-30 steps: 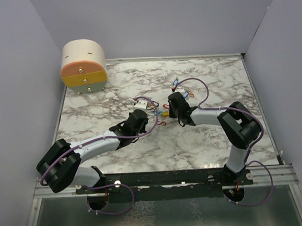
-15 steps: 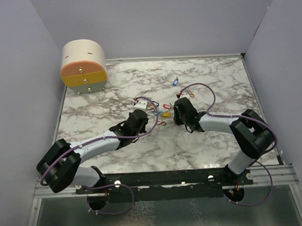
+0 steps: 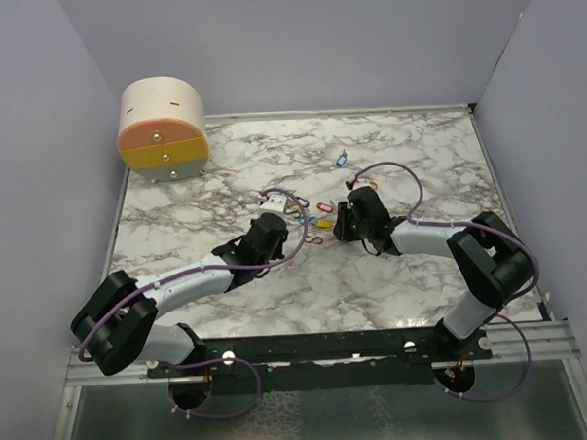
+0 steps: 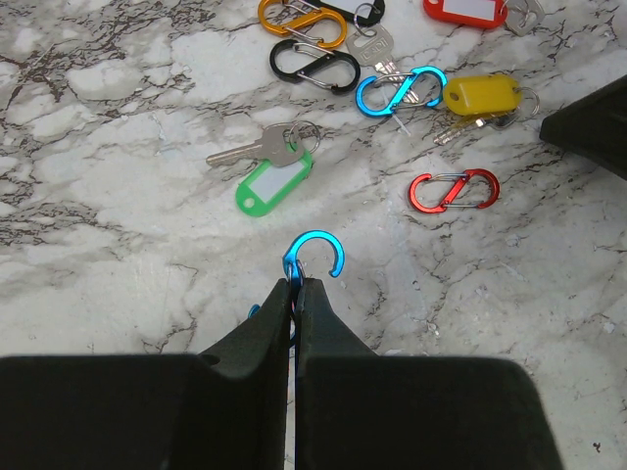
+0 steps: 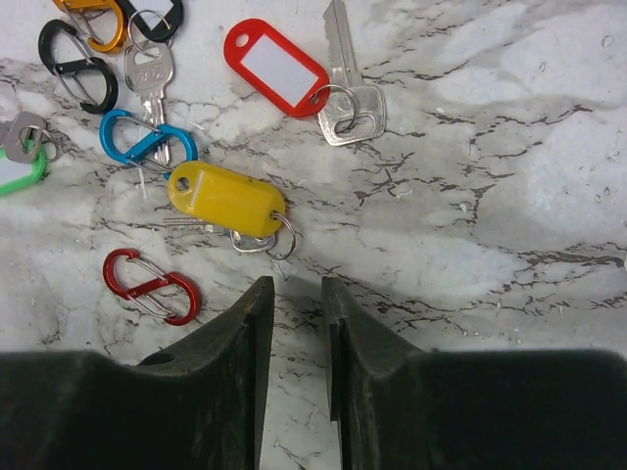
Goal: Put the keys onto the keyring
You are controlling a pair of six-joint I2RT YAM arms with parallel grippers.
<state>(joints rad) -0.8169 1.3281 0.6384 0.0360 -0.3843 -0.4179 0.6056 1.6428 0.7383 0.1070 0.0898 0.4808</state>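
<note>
Left wrist view: left fingers pinched shut on a blue S-clip, its open hook poking out beyond the tips.
Right wrist view: right fingers stand a narrow gap apart, holding nothing, just short of the yellow-tagged key.
Keys: yellow one beside a loose blue clip; red-tagged key farther up; green-tagged key nearest the held clip. All lie on the marble counter.
Step in hand: judged as picking a key to hook onto the held clip; none hangs on it yet.
Next move calls for: closing on the yellow tag or its ring, then bringing the ring to the clip's gate.
Only in top view: both arms converge mid-counter; a blue-tagged key lies apart, farther back.
Only in wrist views: the grip itself.
</note>
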